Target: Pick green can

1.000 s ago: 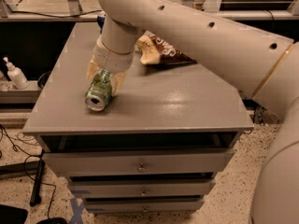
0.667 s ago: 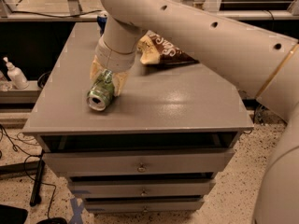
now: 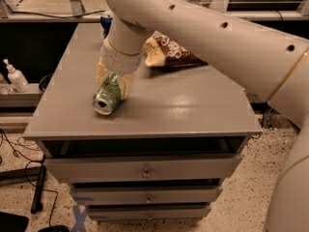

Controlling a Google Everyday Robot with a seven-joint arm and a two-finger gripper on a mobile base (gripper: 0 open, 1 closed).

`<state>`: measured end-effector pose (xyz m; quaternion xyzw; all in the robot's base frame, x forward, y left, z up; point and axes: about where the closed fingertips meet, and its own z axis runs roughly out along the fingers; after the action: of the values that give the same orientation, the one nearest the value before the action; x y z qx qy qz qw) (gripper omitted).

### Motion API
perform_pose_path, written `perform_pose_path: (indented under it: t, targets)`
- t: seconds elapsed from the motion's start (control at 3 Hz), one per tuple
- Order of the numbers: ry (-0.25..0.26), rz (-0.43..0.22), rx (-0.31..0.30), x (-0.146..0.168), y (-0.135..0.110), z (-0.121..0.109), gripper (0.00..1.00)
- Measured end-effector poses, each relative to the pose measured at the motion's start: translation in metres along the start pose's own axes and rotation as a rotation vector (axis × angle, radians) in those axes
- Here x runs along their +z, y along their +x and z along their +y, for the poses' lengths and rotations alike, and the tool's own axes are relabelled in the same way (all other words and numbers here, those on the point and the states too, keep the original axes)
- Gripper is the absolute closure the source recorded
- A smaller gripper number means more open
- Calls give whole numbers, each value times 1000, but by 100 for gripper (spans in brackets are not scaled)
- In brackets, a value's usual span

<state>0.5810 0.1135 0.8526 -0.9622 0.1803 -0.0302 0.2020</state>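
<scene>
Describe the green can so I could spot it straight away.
Look at the grey drawer cabinet, towards the front left of its top, where the robot's gripper is. The green can lies on its side between its fingers, silver end facing you. The blue can is far back, and the brown snack bag is no can.

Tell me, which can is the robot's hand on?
The green can, lying on its side near the cabinet's front edge, clamped between the gripper's fingers. The blue can sits at the back, behind the arm, untouched.
</scene>
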Motion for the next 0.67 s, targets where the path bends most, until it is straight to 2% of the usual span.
perform_pose_path:
  t: [0.33, 0.67]
  targets:
    - [45, 10, 117, -22, 10, -5, 100]
    - [120, 24, 294, -63, 19, -16, 100]
